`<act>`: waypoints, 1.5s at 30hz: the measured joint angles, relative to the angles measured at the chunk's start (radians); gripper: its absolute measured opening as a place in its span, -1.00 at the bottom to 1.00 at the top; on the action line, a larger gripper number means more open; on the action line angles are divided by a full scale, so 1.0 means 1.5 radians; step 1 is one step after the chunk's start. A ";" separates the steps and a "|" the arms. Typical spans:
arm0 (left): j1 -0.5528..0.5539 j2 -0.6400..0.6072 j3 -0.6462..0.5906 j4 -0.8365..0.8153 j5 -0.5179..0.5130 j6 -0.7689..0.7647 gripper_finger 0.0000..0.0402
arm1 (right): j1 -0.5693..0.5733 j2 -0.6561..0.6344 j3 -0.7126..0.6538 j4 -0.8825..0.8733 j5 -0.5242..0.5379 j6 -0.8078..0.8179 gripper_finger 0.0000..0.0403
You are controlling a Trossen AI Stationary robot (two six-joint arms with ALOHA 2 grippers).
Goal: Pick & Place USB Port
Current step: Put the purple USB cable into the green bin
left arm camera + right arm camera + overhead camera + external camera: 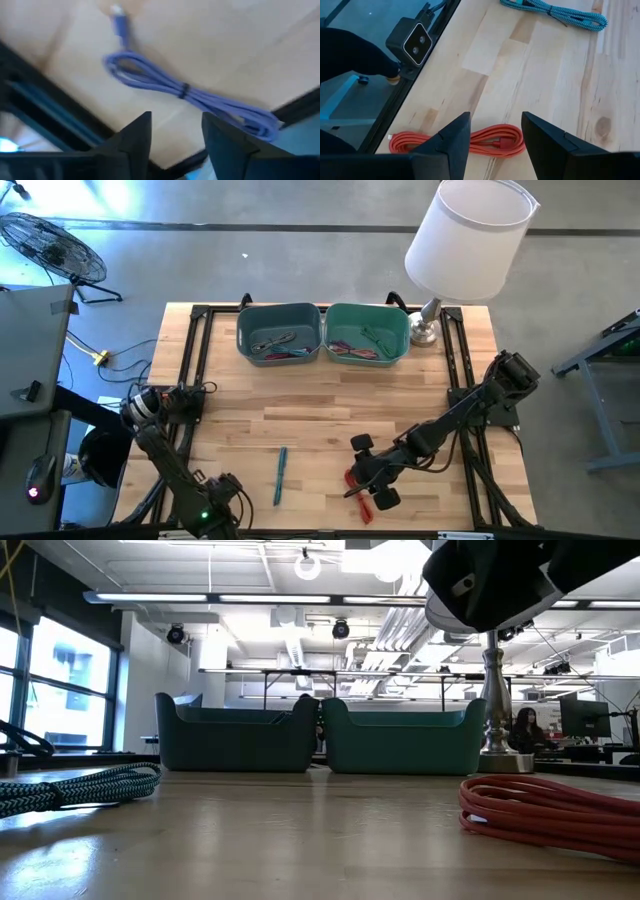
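A pale wooden desk (330, 430) of butcher-block planks carries everything, edged by a black metal frame (195, 340). At its far edge two teal bins (278, 332) stand side by side, touching — each holds a tangle of cables. Just beside the right-hand bin stands a lamp base (424, 330) under a white shade (468, 238). Toward the near edge a teal braided cable (281, 474) lies bundled in a long narrow loop, left of centre. Well apart from it, to the right, a coiled red-orange cable (358, 492) rests flat on the wood near the front rim.
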 joint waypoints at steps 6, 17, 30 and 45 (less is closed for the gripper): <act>0.025 0.000 -0.066 0.106 0.043 -0.019 -0.06 | 0.000 0.000 0.000 0.004 0.000 0.000 -0.17; 0.058 0.000 -0.084 0.106 0.128 -0.033 -0.06 | 0.000 0.000 0.000 -0.003 -0.030 -0.002 -0.17; 0.066 0.000 -0.084 0.111 0.139 -0.035 -0.06 | 0.000 0.000 0.000 -0.006 -0.030 -0.021 -0.17; 0.072 0.032 -0.083 0.120 0.165 -0.051 -0.06 | 0.000 0.000 0.000 -0.006 -0.030 -0.024 -0.17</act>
